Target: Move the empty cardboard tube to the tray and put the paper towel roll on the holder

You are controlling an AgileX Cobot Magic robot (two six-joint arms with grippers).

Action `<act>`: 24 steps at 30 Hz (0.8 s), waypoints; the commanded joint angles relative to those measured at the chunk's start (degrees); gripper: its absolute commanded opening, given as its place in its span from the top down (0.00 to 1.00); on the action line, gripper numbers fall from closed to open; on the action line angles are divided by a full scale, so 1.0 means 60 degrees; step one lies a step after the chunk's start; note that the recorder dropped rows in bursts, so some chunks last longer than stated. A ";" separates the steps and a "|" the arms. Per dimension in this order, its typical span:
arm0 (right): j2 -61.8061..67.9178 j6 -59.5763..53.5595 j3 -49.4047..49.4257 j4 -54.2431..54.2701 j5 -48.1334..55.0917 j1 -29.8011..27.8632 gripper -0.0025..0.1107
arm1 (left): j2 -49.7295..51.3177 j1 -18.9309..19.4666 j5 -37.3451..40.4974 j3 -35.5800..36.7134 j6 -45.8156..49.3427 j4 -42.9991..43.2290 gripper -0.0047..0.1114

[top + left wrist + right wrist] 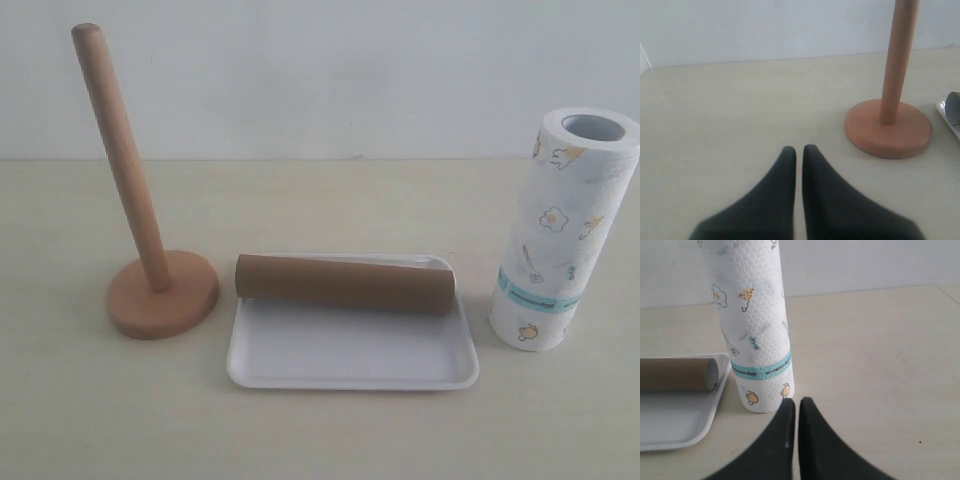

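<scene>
Fingers (772, 205) of your left gripper (799, 150) are pressed together with only a hairline slit between them, and they hold nothing. The right gripper (796, 402) matches, its dark fingers (827, 450) drawn narrow and empty. Their tips show close to the foot of the paper towel roll (560, 240), though you cannot tell from the right wrist view whether they touch it.

Your work surface is a pale cream table (300, 440), matte and evenly lit. Its far edge runs straight against a plain whitish wall (330, 70).

The tray (350, 372) sits near the middle of the table, well in from that far edge. The empty cardboard tube (345, 283) lies on its side in the tray, along the tray's far rim and spanning nearly its whole width.

The holder (162, 295) stands toward the table's left side, just beside the tray's left rim but apart from it. Its round base is flat on the table and its post is bare.

The paper towel roll stands upright toward the table's right side, just beside the tray's right rim. Its teal band is near the bottom and its hollow core faces up.
</scene>
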 commanded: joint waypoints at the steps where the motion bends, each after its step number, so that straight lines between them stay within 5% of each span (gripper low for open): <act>1: -0.0048 -0.0013 -0.0007 -0.0017 -0.0082 -0.0063 0.95 | -0.0039 0.0020 -0.0068 0.0031 0.0059 -0.0109 0.92; 17: -0.0048 -0.0561 -0.0007 -0.0551 -0.0172 -0.0063 0.95 | -0.0039 0.0020 -0.0068 0.0031 0.0059 -0.0109 0.92; 24: -0.0048 -0.0750 -0.0007 -0.0649 -0.1750 -0.0063 0.95 | -0.0039 0.0020 -0.0068 0.0031 0.0059 -0.0109 0.92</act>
